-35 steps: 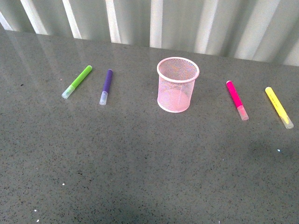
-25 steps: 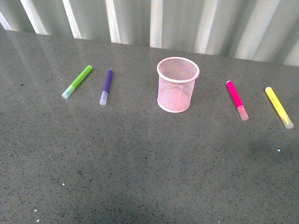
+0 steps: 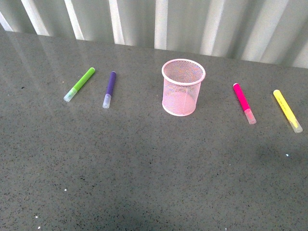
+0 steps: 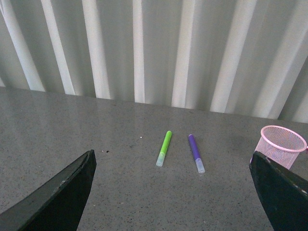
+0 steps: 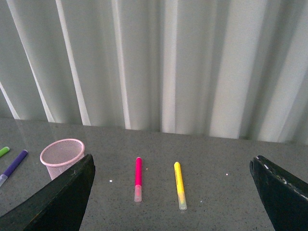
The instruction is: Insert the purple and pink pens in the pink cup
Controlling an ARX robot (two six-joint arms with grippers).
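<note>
The pink mesh cup (image 3: 183,87) stands upright mid-table; it also shows in the left wrist view (image 4: 282,145) and the right wrist view (image 5: 61,156). The purple pen (image 3: 109,89) lies flat to its left, also in the left wrist view (image 4: 196,152). The pink pen (image 3: 244,102) lies flat to its right, also in the right wrist view (image 5: 138,178). My left gripper (image 4: 173,192) is open and empty, high and well back from the purple pen. My right gripper (image 5: 173,192) is open and empty, well back from the pink pen. Neither arm shows in the front view.
A lime green pen (image 3: 79,83) lies left of the purple pen. A yellow pen (image 3: 287,110) lies right of the pink pen. A ribbed white wall (image 3: 159,21) runs along the far edge of the grey speckled table (image 3: 144,163).
</note>
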